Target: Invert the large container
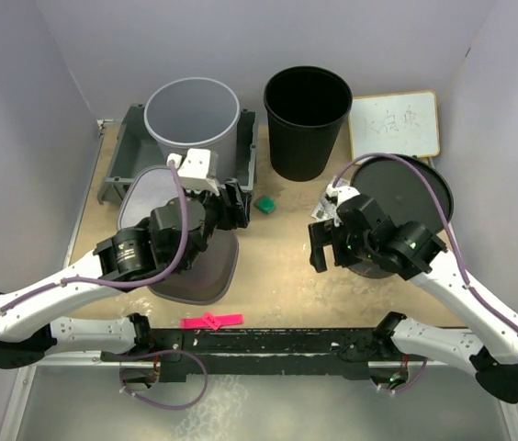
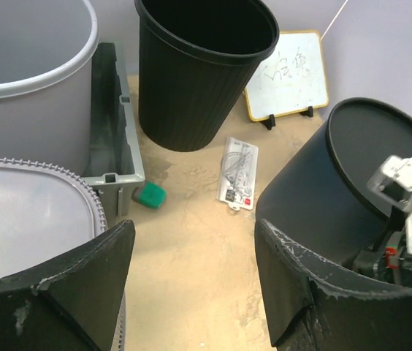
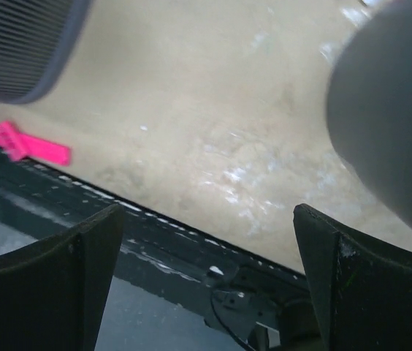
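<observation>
Left wrist shows the large container (image 2: 323, 183) sharp, right wrist blurred.

Pail (image 1: 192, 110) sits in tray (image 1: 121, 156), bucket (image 1: 307, 115) to its right, large container (image 1: 406, 188) before whiteboard (image 1: 394, 124).

The right pincer (image 3: 206, 216) is spread wide, one dark finger (image 3: 52, 285) low on the left and the other low on the right, between them the black rail and grey floor. Upper right, a blurred dark container (image 3: 396, 124) bulges into frame. Top left, a ribbed grey edge (image 3: 16, 44). A pink piece (image 3: 23, 142) lies at the left, just beside the black rail (image 3: 191, 241) along the bench's edge.
</observation>
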Controlling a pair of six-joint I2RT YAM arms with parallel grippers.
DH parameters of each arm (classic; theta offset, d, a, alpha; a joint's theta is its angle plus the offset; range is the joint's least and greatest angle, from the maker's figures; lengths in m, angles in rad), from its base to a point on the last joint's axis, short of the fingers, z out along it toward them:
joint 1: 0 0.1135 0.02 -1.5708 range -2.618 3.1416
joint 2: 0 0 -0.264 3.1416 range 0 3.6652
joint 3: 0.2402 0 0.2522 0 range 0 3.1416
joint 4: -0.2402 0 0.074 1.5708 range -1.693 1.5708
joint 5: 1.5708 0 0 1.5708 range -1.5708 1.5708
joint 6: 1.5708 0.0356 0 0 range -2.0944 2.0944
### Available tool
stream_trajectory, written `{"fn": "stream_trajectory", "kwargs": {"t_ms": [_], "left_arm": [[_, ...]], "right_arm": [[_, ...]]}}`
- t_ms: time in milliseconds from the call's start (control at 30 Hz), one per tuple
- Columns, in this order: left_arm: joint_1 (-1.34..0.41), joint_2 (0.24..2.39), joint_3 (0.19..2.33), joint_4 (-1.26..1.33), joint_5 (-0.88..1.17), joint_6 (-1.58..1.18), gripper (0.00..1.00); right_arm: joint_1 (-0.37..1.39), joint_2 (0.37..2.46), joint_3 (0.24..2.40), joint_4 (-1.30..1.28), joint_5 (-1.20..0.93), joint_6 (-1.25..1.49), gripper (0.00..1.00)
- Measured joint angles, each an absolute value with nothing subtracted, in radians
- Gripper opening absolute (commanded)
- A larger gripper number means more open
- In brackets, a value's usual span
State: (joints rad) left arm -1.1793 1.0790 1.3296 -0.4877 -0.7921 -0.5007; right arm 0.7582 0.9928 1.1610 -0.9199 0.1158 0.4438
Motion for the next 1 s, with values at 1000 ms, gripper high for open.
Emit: {"fn": "stream_trajectory", "kwargs": {"t_ms": [1000], "left_arm": [[-1.179,1.066,1.296,-0.441,-0.761,-0.496,0.63]], "right_arm": [[0.632,1.143,1.063,-0.746,0.585,0.595,1.0]]}}
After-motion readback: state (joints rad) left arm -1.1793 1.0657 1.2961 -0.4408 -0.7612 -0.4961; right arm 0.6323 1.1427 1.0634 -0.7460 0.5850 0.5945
